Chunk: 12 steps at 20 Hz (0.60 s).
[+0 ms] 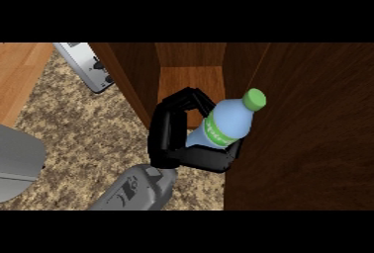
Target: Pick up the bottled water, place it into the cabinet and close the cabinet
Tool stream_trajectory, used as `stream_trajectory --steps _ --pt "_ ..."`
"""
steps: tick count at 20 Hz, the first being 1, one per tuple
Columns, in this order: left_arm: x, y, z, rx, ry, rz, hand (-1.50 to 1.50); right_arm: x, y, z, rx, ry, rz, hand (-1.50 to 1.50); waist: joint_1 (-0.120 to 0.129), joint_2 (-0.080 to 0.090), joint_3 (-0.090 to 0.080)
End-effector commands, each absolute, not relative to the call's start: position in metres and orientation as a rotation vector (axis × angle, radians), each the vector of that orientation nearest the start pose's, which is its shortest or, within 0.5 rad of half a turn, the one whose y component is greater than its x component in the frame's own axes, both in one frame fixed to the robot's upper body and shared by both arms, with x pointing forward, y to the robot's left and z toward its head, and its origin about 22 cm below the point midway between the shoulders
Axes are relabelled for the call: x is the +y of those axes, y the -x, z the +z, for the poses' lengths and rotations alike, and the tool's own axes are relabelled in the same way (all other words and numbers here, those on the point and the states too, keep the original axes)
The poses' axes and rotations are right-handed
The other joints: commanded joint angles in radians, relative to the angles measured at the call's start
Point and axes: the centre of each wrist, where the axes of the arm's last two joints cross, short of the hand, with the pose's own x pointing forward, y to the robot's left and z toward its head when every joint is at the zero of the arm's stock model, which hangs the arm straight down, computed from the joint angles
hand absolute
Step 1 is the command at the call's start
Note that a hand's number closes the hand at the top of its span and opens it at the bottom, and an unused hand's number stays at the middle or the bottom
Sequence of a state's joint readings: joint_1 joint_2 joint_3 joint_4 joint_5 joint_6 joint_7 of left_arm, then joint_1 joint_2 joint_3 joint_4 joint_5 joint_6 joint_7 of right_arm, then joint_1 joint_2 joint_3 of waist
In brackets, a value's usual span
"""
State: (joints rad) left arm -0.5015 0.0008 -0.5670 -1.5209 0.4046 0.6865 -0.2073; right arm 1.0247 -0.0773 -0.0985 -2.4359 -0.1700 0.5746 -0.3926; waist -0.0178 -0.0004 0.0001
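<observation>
Head view, items by size: dark brown wooden cabinet [306,128] with its interior open at top centre; speckled beige granite counter [80,143]; grey forearm rising from the lower edge. Left hand [171,141], black, fingers and thumb curled round the clear plastic water bottle with green label and green cap [228,121], held tilted at the cabinet's opening, cap toward the upper right. Grey toaster [91,66] lies at upper left.

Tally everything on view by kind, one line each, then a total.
Bottled water: 1
Wooden cabinet: 1
Toaster: 1
Robot hand, curled round the bottle: 1
Grey object at the left edge, too cropped to name: 1
Total: 5
</observation>
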Motion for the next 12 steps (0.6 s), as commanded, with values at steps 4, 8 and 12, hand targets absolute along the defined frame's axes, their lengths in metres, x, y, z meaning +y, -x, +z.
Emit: stream_trajectory --steps 4,8,12 --pt "0.027 -0.309 0.128 -1.934 0.228 0.162 1.5 -0.284 -0.013 0.132 -1.928 -0.13 0.219 -1.5 -0.006 0.003 0.0" --pt "0.026 -0.322 0.107 -1.905 0.151 0.125 1.5 -0.279 -0.017 0.127 -1.928 -0.118 0.188 -1.5 -0.007 0.004 -0.001" --pt "0.032 -0.343 0.103 -1.906 0.111 0.094 1.5 -0.297 -0.011 0.127 -1.919 -0.101 0.229 -1.5 -0.008 0.004 0.0"
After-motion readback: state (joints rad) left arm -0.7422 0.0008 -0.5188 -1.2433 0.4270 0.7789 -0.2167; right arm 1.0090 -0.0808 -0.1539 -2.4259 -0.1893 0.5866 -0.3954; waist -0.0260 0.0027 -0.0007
